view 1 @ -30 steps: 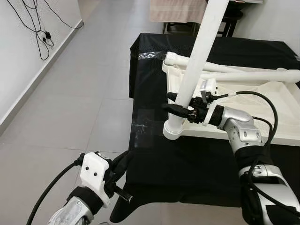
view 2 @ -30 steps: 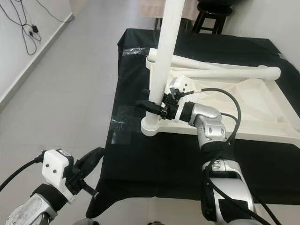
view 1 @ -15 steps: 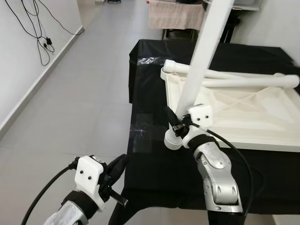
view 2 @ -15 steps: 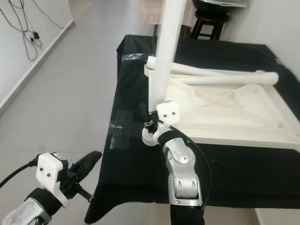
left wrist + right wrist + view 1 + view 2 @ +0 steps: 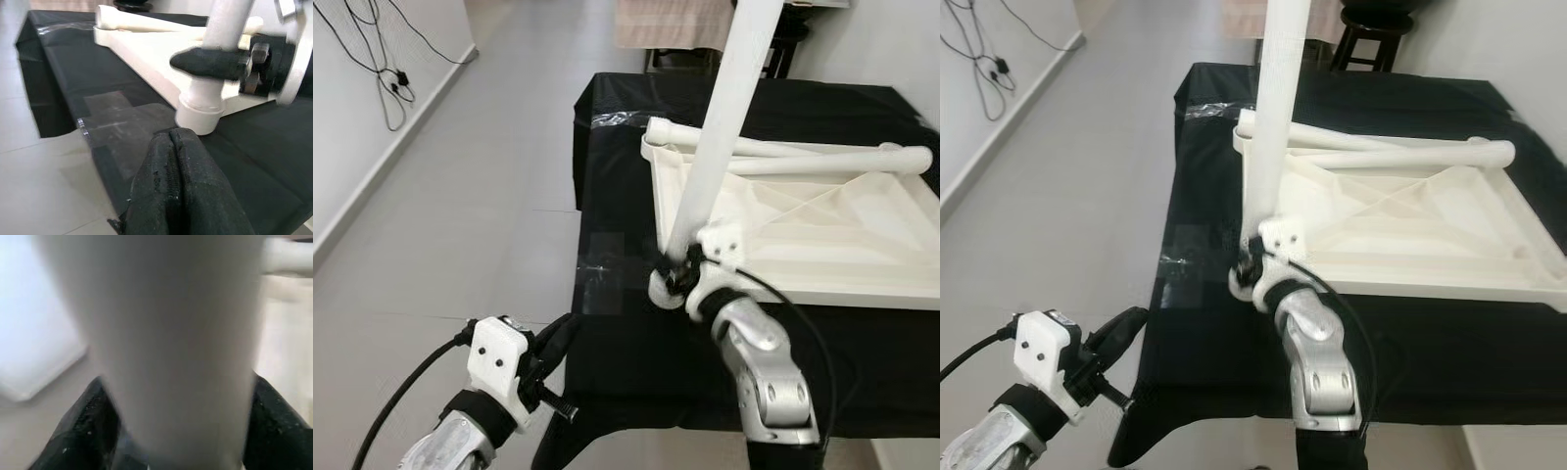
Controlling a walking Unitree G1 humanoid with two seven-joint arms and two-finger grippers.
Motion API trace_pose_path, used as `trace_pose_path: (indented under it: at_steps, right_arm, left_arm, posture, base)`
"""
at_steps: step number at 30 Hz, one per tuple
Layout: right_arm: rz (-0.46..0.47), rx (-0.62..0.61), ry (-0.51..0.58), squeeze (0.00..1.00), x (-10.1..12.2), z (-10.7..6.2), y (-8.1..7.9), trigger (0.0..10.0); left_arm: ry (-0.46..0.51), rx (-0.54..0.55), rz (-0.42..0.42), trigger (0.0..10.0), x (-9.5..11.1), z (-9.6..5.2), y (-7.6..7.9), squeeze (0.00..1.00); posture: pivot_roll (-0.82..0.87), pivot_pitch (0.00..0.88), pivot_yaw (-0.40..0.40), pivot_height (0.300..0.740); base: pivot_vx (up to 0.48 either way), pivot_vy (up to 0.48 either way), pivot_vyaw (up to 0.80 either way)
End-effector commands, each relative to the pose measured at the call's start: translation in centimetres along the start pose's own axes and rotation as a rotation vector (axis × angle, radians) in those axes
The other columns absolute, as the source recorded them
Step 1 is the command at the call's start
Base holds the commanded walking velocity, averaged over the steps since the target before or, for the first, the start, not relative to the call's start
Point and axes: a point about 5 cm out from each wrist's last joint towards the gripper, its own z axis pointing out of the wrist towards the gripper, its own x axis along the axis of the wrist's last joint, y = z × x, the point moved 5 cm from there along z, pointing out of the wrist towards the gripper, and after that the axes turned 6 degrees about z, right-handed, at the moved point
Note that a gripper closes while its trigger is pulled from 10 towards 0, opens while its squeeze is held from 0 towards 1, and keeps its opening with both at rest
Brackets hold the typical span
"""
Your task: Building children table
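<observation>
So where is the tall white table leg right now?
The table leg stands upright in the near left corner of the upturned white tabletop on the black-covered table. The right gripper grips it near its base.

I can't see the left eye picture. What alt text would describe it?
The robot's right gripper clasps the base of an upright white table leg at the corner of an upturned white tabletop on a black-covered table. Its left gripper hangs low beside the table, fingers shut.

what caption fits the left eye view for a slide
Right gripper clamps the upright white leg at the upturned tabletop corner; left gripper waits shut below.
</observation>
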Motion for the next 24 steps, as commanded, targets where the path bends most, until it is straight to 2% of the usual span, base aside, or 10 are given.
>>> trace_pose_path:
  at_steps: [1,6,7,8,9,13,14,15,16,24]
  right_arm:
    - [-0.013,0.211,0.081,0.0,2.8,-0.3,0.2,10.0]
    - [-0.075,0.373,0.028,0.0,3.1,-1.0,0.3,10.0]
    - [-0.075,0.576,-0.089,0.0,2.7,-2.7,0.7,10.0]
    - [-0.075,0.576,-0.089,0.0,2.7,-2.7,0.7,10.0]
    - [-0.068,0.579,-0.116,0.0,3.1,-2.5,2.3,10.0]
    - [-0.072,0.518,-0.114,0.0,3.8,-1.5,3.9,10.0]
    - [-0.07,0.502,-0.103,0.0,4.3,-1.0,4.5,2.2]
    - [-0.07,0.502,-0.103,0.0,4.3,-1.0,4.5,2.2]
    - [-0.047,0.497,-0.092,0.0,4.7,-0.6,4.9,0.0]
    - [-0.005,0.513,-0.084,0.0,4.5,-0.7,5.7,0.0]
  left_arm:
    - [-0.028,-0.003,-0.008,10.0,-0.7,-0.1,0.3,0.0]
    - [-0.027,-0.002,-0.01,10.0,-0.7,-0.1,0.3,0.0]
    - [-0.027,-0.003,-0.011,10.0,-0.8,0.0,0.5,0.0]
    - [-0.027,-0.003,-0.011,10.0,-0.8,0.0,0.5,0.0]
    - [-0.028,-0.003,-0.012,10.0,-0.9,0.0,0.5,0.0]
    - [-0.028,-0.004,-0.014,10.0,-0.9,0.0,0.6,0.0]
    - [-0.028,-0.004,-0.014,10.0,-0.9,0.1,0.7,0.0]
    - [-0.028,-0.004,-0.014,10.0,-0.9,0.1,0.7,0.0]
    - [-0.028,-0.004,-0.014,10.0,-0.9,0.1,0.7,0.0]
    - [-0.027,-0.005,-0.016,10.0,-0.9,0.1,1.0,0.0]
  posture:
    - [0.13,0.143,-0.079,0.74]
    - [0.13,0.137,-0.08,0.74]
    - [0.14,0.13,-0.087,0.74]
    - [0.14,0.13,-0.087,0.74]
    - [0.15,0.126,-0.091,0.74]
    - [0.15,0.126,-0.092,0.74]
    - [0.15,0.126,-0.092,0.74]
    - [0.15,0.126,-0.092,0.74]
    - [0.15,0.126,-0.092,0.74]
    - [0.16,0.135,-0.093,0.74]
  base:
    - [0.0,0.0,0.0]
    - [0.0,0.0,0.0]
    - [0.0,0.0,0.0]
    - [0.0,0.0,0.0]
    - [0.0,0.0,0.0]
    - [0.0,0.0,0.0]
    - [0.0,0.0,0.0]
    - [0.0,0.0,0.0]
    - [0.0,0.0,0.0]
    - [0.0,0.0,0.0]
